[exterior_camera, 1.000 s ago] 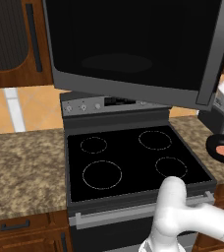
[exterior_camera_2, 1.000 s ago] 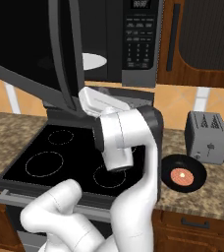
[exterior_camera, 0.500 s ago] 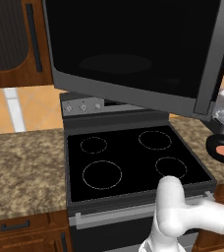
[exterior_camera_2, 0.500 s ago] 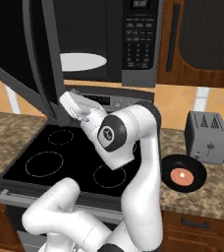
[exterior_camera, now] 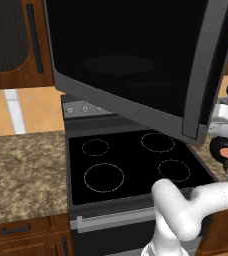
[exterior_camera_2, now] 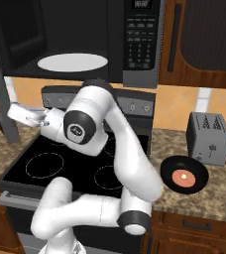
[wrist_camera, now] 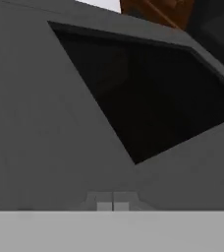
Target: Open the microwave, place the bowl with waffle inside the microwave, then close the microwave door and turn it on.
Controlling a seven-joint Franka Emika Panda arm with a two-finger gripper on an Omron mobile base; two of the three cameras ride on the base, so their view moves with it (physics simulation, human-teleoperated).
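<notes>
The microwave door stands swung open over the stove. The gripper, clenched with nothing held, sits apparently against the door's grey frame. The bowl with waffle rests on the counter beside the toaster

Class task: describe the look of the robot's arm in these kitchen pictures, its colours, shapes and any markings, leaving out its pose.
The arm is made of glossy white, rounded tubular segments. Dark grey bands ring its joints, and a dark round cap with a small pale mark sits on one joint. No cables show. The end effector ends in two small, square grey finger tips.
</notes>
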